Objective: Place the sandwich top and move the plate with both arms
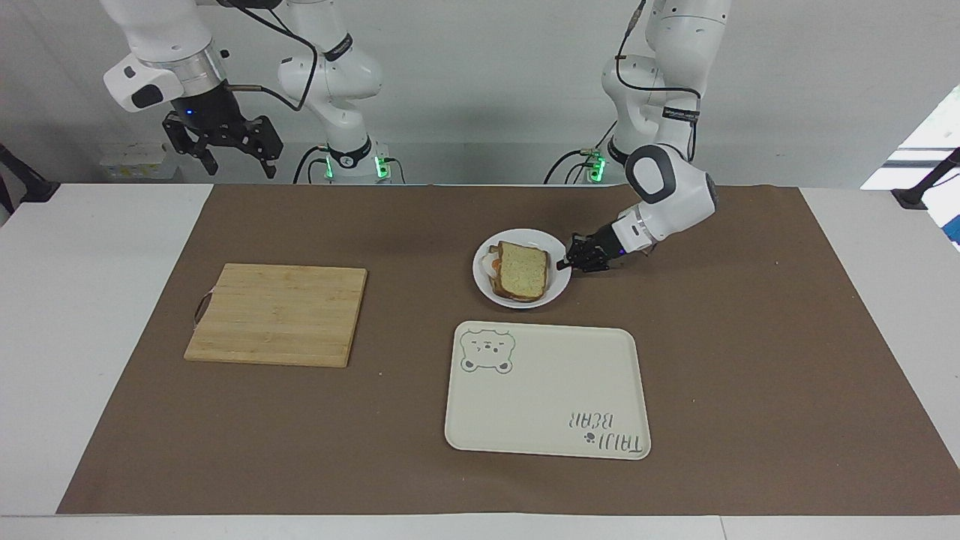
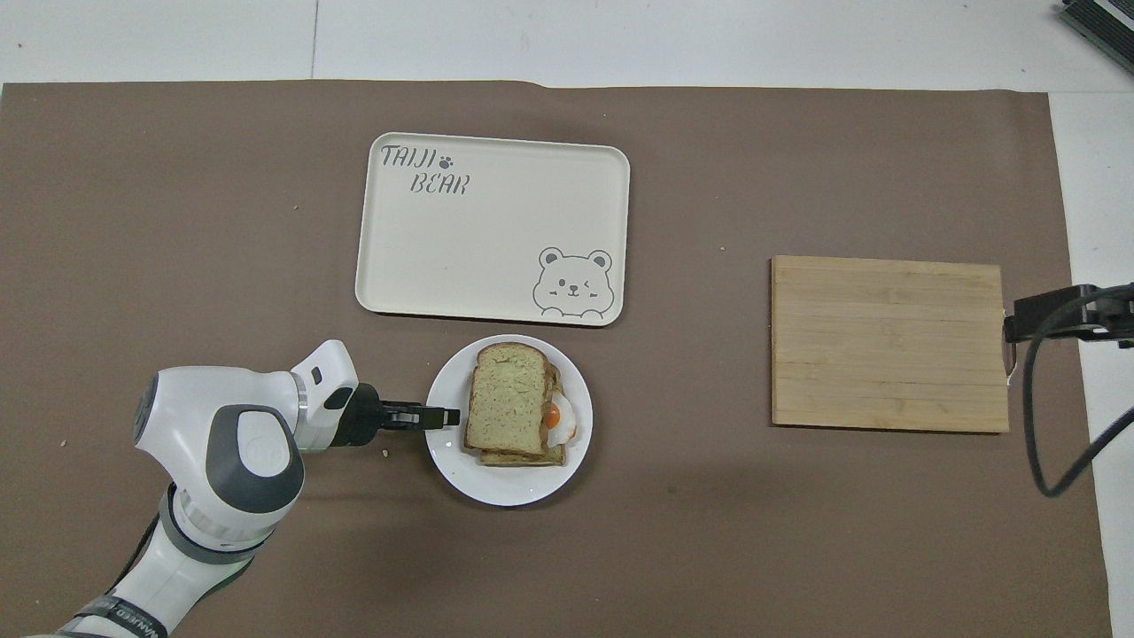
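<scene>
The left gripper (image 1: 562, 263) pinched shut on the plate (image 1: 523, 297) rim beside the tray (image 1: 547, 439); stiff, probably slippery, its sandwich top (image 1: 522, 271) loose.

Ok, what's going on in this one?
The sandwich top already lies on the egg sandwich on the plate. The left pincer has shut on the plate's rim, at the side toward the left arm's end of the table. The right pincer waits open, raised over the right arm's end of the table. The bear tray lies beside the plate, farther from the robots, and the cutting board has nothing on it.
</scene>
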### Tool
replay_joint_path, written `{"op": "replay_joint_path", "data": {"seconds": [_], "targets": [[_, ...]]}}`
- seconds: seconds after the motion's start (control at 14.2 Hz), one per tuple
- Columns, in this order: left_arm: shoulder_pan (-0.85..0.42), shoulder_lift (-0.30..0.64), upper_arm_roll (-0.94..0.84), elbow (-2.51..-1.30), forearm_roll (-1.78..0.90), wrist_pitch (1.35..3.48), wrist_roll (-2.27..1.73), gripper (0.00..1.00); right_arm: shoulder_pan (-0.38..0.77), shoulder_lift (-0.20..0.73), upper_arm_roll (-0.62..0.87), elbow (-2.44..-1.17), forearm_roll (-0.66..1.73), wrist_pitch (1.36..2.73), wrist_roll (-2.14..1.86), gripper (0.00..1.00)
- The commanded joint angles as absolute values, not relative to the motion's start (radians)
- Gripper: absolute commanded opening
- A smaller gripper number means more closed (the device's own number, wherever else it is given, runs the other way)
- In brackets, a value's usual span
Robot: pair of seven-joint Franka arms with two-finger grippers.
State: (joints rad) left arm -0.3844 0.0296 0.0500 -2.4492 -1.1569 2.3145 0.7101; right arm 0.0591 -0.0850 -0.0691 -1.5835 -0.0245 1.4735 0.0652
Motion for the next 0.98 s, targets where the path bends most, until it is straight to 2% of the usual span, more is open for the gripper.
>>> {"op": "replay_joint_path", "data": {"seconds": [0.0,0.28,0.56,0.91], "targets": [[-0.391,0.014,0.061,-2.473,-1.173,2.323,0.732,0.0,0.051,-0.087,-0.069,-1.574,-0.006,1.459,0.034,1.0],[-0.361,0.014,0.066,-2.418,-1.181,2.274,0.724,0.0,0.051,-0.087,-0.068,-1.574,-0.006,1.459,0.034,1.0],[-0.255,0.018,0.067,-2.346,-1.181,2.146,0.718,0.0,0.051,-0.087,-0.069,-1.574,-0.006,1.459,0.034,1.0],[-0.144,0.13,0.067,-2.136,-1.181,2.052,0.687,0.0,0.051,-0.087,-0.069,-1.574,-0.006,1.459,0.034,1.0]]}}
